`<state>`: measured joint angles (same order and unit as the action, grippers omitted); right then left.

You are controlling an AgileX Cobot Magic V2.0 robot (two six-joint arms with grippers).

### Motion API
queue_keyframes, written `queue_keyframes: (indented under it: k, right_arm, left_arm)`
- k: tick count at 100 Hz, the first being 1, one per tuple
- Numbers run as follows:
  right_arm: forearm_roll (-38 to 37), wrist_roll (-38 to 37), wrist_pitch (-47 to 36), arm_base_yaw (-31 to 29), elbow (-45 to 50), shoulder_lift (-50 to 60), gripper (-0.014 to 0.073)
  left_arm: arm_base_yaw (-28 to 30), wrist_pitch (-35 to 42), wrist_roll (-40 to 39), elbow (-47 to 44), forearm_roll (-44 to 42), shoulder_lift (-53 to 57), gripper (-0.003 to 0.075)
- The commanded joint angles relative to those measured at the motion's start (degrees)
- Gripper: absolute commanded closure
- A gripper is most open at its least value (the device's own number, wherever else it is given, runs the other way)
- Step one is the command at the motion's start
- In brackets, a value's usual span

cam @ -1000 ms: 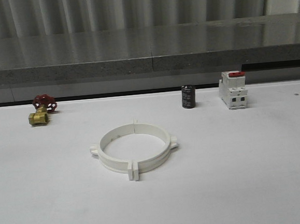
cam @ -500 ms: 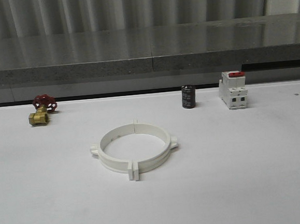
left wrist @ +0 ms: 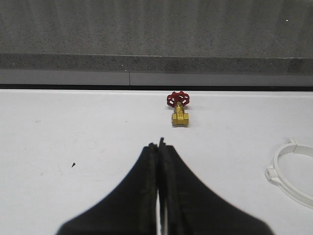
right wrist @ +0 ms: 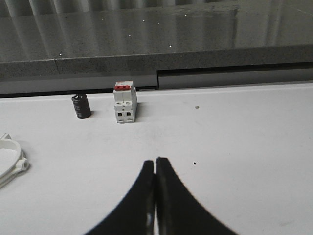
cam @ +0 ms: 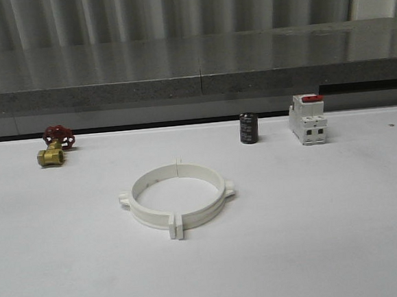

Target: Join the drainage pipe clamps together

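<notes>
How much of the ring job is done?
It looks done: the two clamps sit together as one closed ring on the table, end tabs meeting at front and back. Nothing is in hand; the left gripper and right gripper are shut on nothing, away from the ring. Whether the tabs are locked, I cannot tell.

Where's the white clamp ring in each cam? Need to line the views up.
Front view: the clamp ring lies flat mid-table, nearer the camera than the other parts.
Left wrist view: an arc of it at the right edge, cut off by the frame.
Right wrist view: a sliver with one lug at the left edge.
Shared landmark: the grey stone ledge behind the white table, across all three views.
</notes>
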<state>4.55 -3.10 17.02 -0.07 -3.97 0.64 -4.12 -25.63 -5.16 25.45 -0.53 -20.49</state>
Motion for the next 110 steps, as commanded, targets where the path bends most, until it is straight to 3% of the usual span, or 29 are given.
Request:
queue_keyframes:
  k: [1,39,59,110]
  right_arm:
    - [0.4,0.4,-7.0,-0.3,0.4,1.2,0.0662]
    - [-1.1,-2.0,-12.3,-0.3,4.6,1.2,0.0662]
    - [-4.9,-7.9,-12.5,-0.3,4.6,1.2,0.0662]
    - [-4.9,-7.9,-11.9,-0.3,4.6,1.2,0.0662]
  left_arm:
    - [0.1,4.5,0.0,1.7,0.1,-0.3,0.0740]
    - [0.1,4.5,0.0,1.7,0.1,-0.3,0.0740]
    - [0.1,4.5,0.0,1.7,0.1,-0.3,0.0740]
    - [0.1,4.5,0.0,1.7,0.1,-0.3,0.0740]
